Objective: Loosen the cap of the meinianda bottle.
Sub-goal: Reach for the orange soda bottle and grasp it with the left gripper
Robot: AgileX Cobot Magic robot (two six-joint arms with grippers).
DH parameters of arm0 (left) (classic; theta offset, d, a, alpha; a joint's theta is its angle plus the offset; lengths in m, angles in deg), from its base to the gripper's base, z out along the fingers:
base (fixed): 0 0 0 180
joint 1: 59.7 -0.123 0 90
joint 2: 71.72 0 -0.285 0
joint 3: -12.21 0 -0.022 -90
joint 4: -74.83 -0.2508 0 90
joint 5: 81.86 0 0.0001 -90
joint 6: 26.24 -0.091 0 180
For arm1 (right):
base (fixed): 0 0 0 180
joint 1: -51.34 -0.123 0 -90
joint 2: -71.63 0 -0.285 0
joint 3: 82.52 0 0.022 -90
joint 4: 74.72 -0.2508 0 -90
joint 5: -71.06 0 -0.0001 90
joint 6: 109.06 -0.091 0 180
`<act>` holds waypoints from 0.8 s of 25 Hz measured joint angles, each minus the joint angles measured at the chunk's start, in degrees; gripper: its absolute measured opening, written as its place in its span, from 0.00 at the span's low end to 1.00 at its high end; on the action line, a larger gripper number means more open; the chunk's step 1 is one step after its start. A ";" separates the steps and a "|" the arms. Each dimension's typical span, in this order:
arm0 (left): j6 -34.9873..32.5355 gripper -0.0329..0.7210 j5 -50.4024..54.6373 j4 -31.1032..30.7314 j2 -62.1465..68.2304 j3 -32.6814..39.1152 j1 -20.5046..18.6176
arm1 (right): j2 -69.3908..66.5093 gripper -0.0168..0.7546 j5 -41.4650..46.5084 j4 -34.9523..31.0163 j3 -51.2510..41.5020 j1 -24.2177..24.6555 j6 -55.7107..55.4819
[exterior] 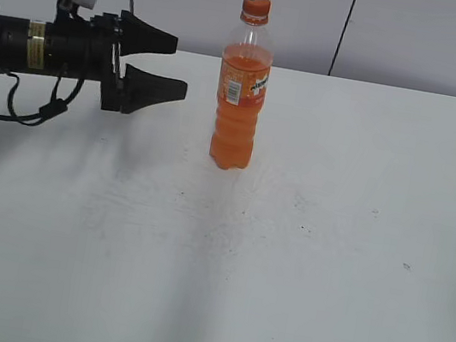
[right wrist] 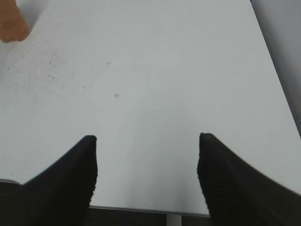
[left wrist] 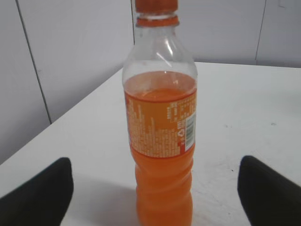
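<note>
The meinianda bottle (exterior: 240, 95) stands upright on the white table (exterior: 330, 239), with orange drink, an orange label and the orange cap (exterior: 256, 4) screwed on top. My left gripper (exterior: 179, 66) is open and empty, held level to the left of the bottle, a short gap away, its fingers at label height. In the left wrist view the bottle (left wrist: 160, 141) stands centred between the open fingers (left wrist: 155, 188), and the cap (left wrist: 156, 5) is cut by the top edge. My right gripper (right wrist: 148, 162) is open and empty over the table's near edge. It is out of the exterior view.
A grey wall with panel seams runs behind the table (exterior: 406, 34). The bottle's base (right wrist: 11, 23) shows at the far top left of the right wrist view. The table edge (right wrist: 141, 209) lies under the right fingers.
</note>
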 joint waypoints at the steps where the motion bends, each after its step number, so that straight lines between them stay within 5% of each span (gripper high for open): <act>1: 0.75 0.90 -0.12 -0.45 1.57 -1.81 0.45 | 0.00 0.67 0.00 0.00 0.00 0.00 0.00; 12: 5.43 0.88 -0.18 -2.40 15.24 -18.85 8.27 | 0.00 0.67 0.00 0.00 0.00 0.00 0.00; 20: 6.90 0.81 -0.25 0.05 20.28 -24.84 12.15 | 0.00 0.67 0.00 0.00 0.00 0.00 0.00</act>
